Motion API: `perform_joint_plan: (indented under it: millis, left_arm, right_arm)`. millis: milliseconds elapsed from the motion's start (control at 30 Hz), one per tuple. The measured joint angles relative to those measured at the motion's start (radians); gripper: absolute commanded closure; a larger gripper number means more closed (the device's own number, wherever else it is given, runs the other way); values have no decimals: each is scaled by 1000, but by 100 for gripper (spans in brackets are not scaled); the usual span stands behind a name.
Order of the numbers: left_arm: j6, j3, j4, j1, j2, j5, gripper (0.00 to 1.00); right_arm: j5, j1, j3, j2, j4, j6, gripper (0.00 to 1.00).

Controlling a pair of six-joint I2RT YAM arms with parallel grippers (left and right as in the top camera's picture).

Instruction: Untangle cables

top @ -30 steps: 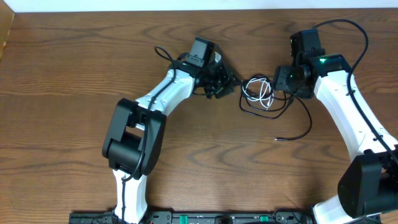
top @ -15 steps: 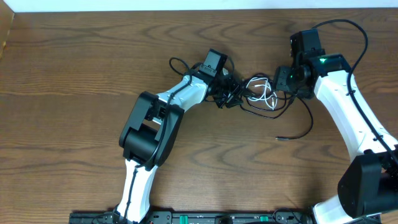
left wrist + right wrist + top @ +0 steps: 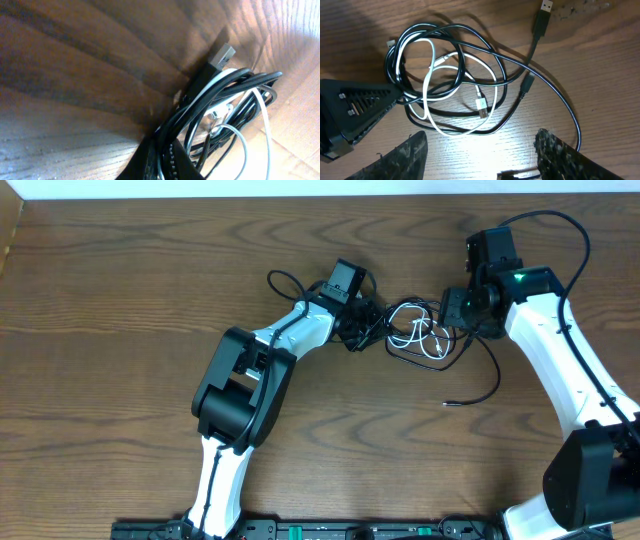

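The cables lie tangled at the table's back middle. The black cable (image 3: pixel 497 377) loops round the white cable (image 3: pixel 425 332), and its tail runs toward the front right. In the right wrist view the black coil (image 3: pixel 470 50) wraps the white loop (image 3: pixel 427 100), and a USB plug (image 3: pixel 546 6) lies apart. My left gripper (image 3: pixel 368 327) is shut on the bundle's left edge; its jaws (image 3: pixel 162 150) pinch black strands (image 3: pixel 225 87) with a white strand (image 3: pixel 262 107) among them. My right gripper (image 3: pixel 452 313) hovers over the tangle's right side, its fingers (image 3: pixel 481 135) open and empty.
The brown wood table (image 3: pixel 120 330) stretches to the left and front. The table's back edge (image 3: pixel 300 196) meets a white wall. The left gripper's black body (image 3: pixel 350 112) shows at the left of the right wrist view.
My left arm came down at the tangle's left edge and took hold of the strands. The coil shifted slightly. The right arm stayed put.
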Motion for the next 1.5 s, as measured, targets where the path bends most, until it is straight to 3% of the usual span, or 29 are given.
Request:
perform_joint_plan:
  millis: [267, 500, 733, 1000, 1333, 1500]
  left_arm:
    - [410, 0, -48, 15, -27, 0, 93]
    - [696, 0, -136, 19, -286, -3, 93]
    - [780, 0, -147, 19, -470, 65, 92]
    - [738, 0, -143, 24, -479, 136, 93]
    - [353, 0, 65, 111, -479, 292, 93]
    - [125, -3, 266, 106, -479, 388, 93]
  right_arm:
    - [-75, 0, 0, 0, 19, -92, 34]
    - [-283, 0, -1, 0, 84, -212, 33]
    - [-369, 0, -1, 0, 114, -241, 34]
    - [-388, 0, -1, 0, 219, -167, 34]
    - [-400, 0, -1, 31, 341, -24, 37]
    - [-406, 0, -1, 34, 394, 34, 36]
